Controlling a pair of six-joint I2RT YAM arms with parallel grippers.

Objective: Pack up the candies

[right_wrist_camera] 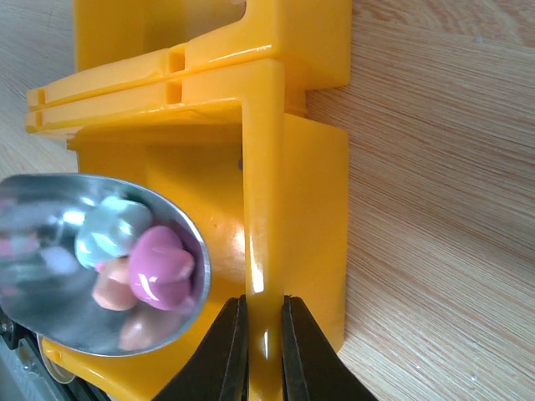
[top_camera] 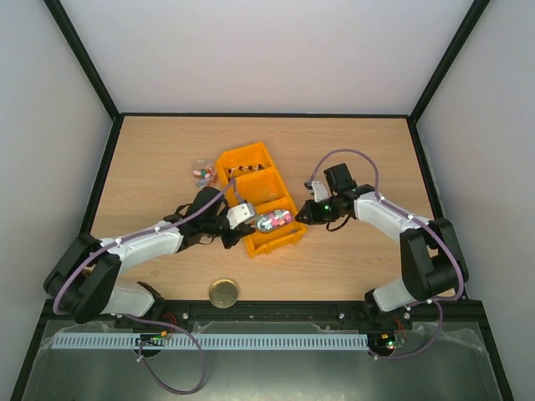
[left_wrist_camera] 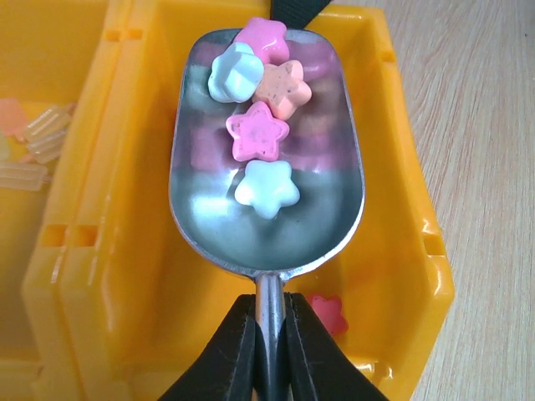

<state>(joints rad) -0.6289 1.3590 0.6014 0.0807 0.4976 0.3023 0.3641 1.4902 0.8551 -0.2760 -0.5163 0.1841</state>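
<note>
My left gripper [left_wrist_camera: 269, 330] is shut on the handle of a silver metal scoop [left_wrist_camera: 267, 209] held over the near compartment of a yellow bin [top_camera: 288, 236]. The scoop carries several star-shaped candies [left_wrist_camera: 257, 134], pink, pale blue and orange. One red candy [left_wrist_camera: 328, 311] lies on the bin floor below. My right gripper [right_wrist_camera: 264, 334] is shut on the bin's right wall [right_wrist_camera: 264, 209]. The scoop with candies also shows in the right wrist view [right_wrist_camera: 92, 259] and the top view [top_camera: 274, 220]. Pale candies [left_wrist_camera: 33, 146] lie in the neighbouring compartment.
A small clear round container [top_camera: 202, 172] holding a few candies stands left of the bin. A round gold lid [top_camera: 223, 292] lies near the table's front edge. The bin's far compartments [top_camera: 248, 167] reach toward the table's back edge.
</note>
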